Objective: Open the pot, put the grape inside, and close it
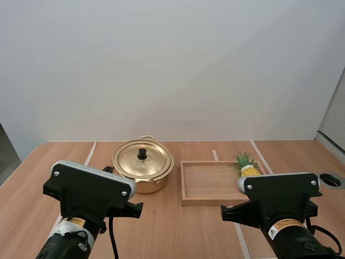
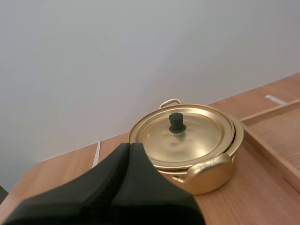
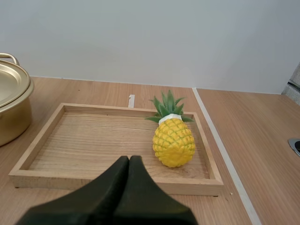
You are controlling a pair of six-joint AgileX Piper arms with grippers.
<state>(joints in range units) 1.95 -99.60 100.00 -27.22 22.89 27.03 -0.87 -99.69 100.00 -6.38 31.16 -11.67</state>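
Observation:
A gold pot [image 1: 143, 168] [image 2: 197, 154] [image 3: 11, 110] stands on the wooden table with its lid [image 1: 142, 158] [image 2: 180, 133] on; the lid has a black knob [image 1: 142, 154] [image 2: 176, 123]. To its right lies a wooden tray [image 1: 207, 186] [image 3: 89, 140] holding a small yellow pineapple [image 1: 247, 166] [image 3: 173, 139], not grapes. My left gripper [image 2: 130, 146] is shut on nothing, short of the pot. My right gripper [image 3: 129, 159] is shut on nothing, at the tray's near rim.
White tape lines [image 1: 89, 154] [image 3: 225, 157] run across the table. A round dark fitting [image 1: 331, 180] sits at the table's right edge. Both arm bases stand at the near edge.

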